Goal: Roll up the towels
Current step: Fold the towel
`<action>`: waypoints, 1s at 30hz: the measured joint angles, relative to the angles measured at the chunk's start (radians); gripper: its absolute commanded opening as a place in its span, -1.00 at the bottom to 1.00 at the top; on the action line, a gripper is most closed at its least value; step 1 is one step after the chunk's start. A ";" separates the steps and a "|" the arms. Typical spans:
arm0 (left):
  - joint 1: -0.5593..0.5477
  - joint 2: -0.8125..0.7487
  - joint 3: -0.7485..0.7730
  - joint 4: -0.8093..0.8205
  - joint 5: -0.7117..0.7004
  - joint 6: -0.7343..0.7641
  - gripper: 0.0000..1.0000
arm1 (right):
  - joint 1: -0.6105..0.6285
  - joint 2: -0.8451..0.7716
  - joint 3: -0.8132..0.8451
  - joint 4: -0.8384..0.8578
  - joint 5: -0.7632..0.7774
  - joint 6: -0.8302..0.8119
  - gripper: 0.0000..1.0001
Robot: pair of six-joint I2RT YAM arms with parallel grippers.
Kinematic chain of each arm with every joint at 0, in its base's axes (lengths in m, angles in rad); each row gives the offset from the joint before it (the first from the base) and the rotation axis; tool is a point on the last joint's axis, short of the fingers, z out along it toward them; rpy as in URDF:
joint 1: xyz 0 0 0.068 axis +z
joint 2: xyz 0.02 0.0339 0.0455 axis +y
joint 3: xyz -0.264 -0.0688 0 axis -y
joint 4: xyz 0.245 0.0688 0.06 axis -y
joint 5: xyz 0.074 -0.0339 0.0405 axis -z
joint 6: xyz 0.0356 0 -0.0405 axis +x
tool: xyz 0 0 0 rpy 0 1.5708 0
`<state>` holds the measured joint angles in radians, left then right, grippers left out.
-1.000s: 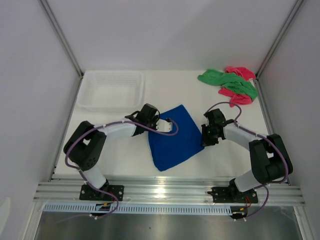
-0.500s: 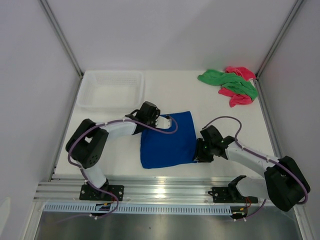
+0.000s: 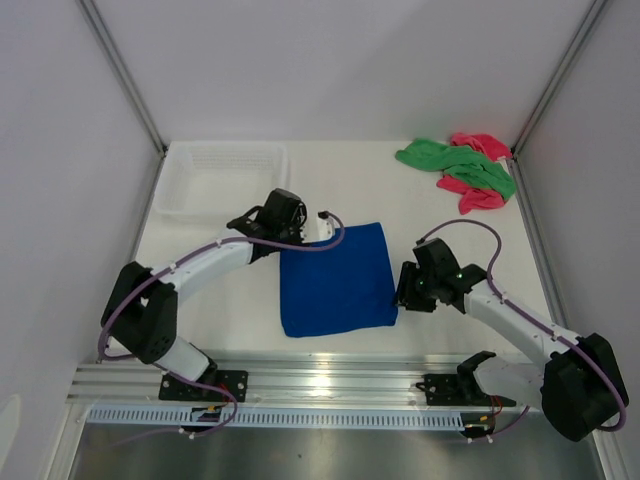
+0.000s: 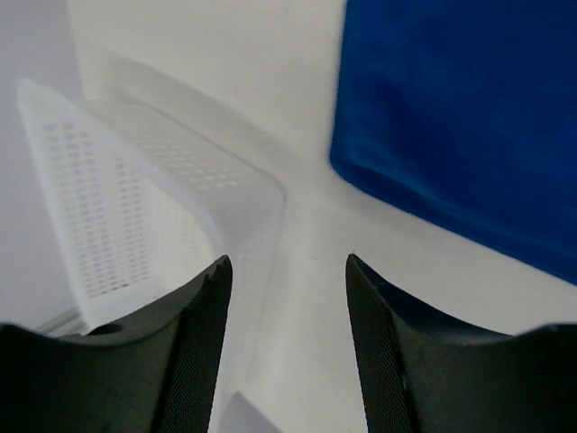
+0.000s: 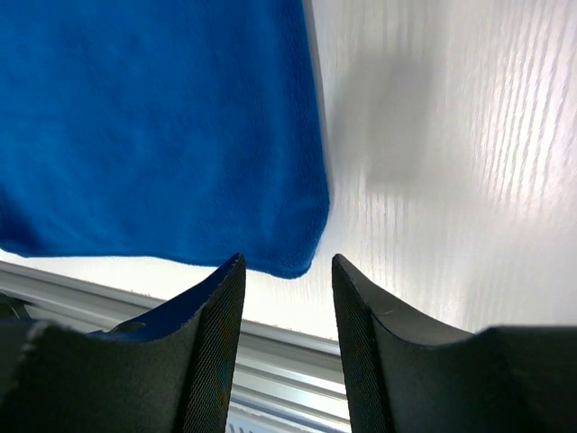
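The blue towel (image 3: 336, 278) lies flat and square in the middle of the table; it also fills the upper right of the left wrist view (image 4: 469, 117) and the upper left of the right wrist view (image 5: 153, 126). A green towel (image 3: 455, 164) and a pink towel (image 3: 480, 190) lie crumpled together at the far right corner. My left gripper (image 3: 300, 228) (image 4: 287, 271) is open just off the blue towel's far left corner, holding nothing. My right gripper (image 3: 400, 290) (image 5: 287, 266) is open beside the towel's near right corner, with nothing between its fingers.
A white plastic basket (image 3: 222, 180) stands at the far left, its perforated wall (image 4: 135, 207) close to my left gripper. The aluminium rail (image 3: 340, 385) runs along the table's near edge, just below the towel's corner in the right wrist view.
Both grippers let go of the blue towel and opened. The towel went from a skewed diamond to a flat square. My left arm drew back toward the basket; the right lifted slightly off the near right corner.
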<state>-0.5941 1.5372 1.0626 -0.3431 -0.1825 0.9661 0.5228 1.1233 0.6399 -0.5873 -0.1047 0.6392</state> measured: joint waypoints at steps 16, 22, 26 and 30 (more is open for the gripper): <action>-0.267 -0.285 -0.256 -0.310 0.370 -0.163 0.31 | -0.021 0.056 0.018 0.042 0.011 -0.075 -0.09; -0.283 -0.173 -0.283 -0.288 0.348 -0.151 0.26 | -0.029 0.059 -0.035 0.069 0.010 -0.072 -0.09; -0.283 -0.153 -0.294 -0.289 0.344 -0.136 0.26 | -0.030 0.059 -0.054 0.080 0.008 -0.072 -0.09; -0.283 -0.153 -0.294 -0.292 0.361 -0.126 0.20 | -0.031 0.061 -0.058 0.092 0.002 -0.072 -0.10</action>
<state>-0.8768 1.3838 0.7681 -0.6353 0.1783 0.8398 0.4915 1.1847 0.5823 -0.4953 -0.1028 0.5671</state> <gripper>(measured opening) 0.631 0.455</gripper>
